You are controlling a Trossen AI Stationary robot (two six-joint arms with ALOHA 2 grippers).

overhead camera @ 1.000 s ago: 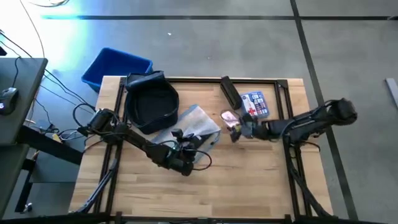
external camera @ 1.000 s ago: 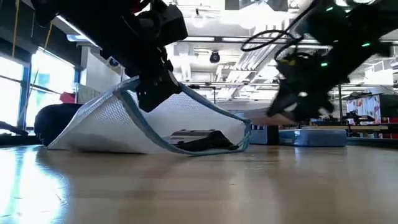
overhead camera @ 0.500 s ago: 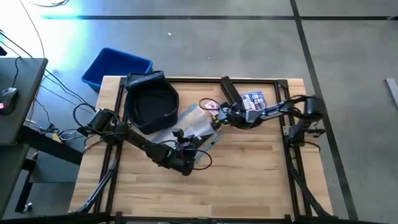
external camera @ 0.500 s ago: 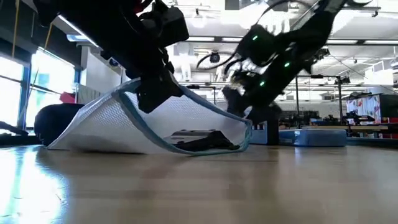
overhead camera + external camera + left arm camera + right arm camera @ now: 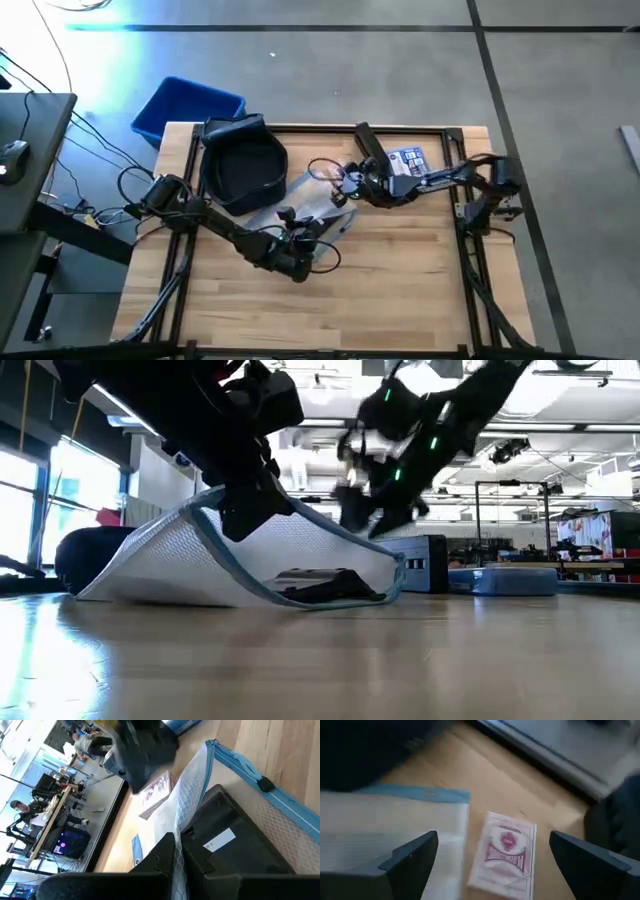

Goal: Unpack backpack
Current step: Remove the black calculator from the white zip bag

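Mesh pouch (image 5: 312,205) lies near the middle of the wooden tabletop (image 5: 400,290), a pale zippered bag with a blue edge. The left gripper (image 5: 297,222) pinches its upper edge, and in the low view that edge is lifted so the pouch (image 5: 250,565) gapes open like a tent, with a flat black object (image 5: 320,585) resting inside on the bottom. The left wrist view shows the mesh caught between the two dark fingers (image 5: 160,862), and the black object (image 5: 235,850) inside carries a small white label.

The backpack (image 5: 243,165) sits at the far left part of the tabletop, touching the pouch's far-left side, its dark navy body open upward so the hollow interior shows. In the low view it appears only as a dark rounded mass (image 5: 90,555) behind the pouch.

The right gripper (image 5: 340,180) hovers just above the far right end of the pouch, its fingers spread apart with nothing between them. Its wrist view looks down on a pink-and-white card pack (image 5: 505,855) lying flat on the wood just beside the pouch's blue-edged corner (image 5: 410,815).

Farther right on the tabletop lie a slim black bar-shaped object (image 5: 370,148) and, beside it, a blue and white printed packet (image 5: 410,165). A bright blue plastic bin (image 5: 187,108) stands on the floor beyond the tabletop's far left corner.
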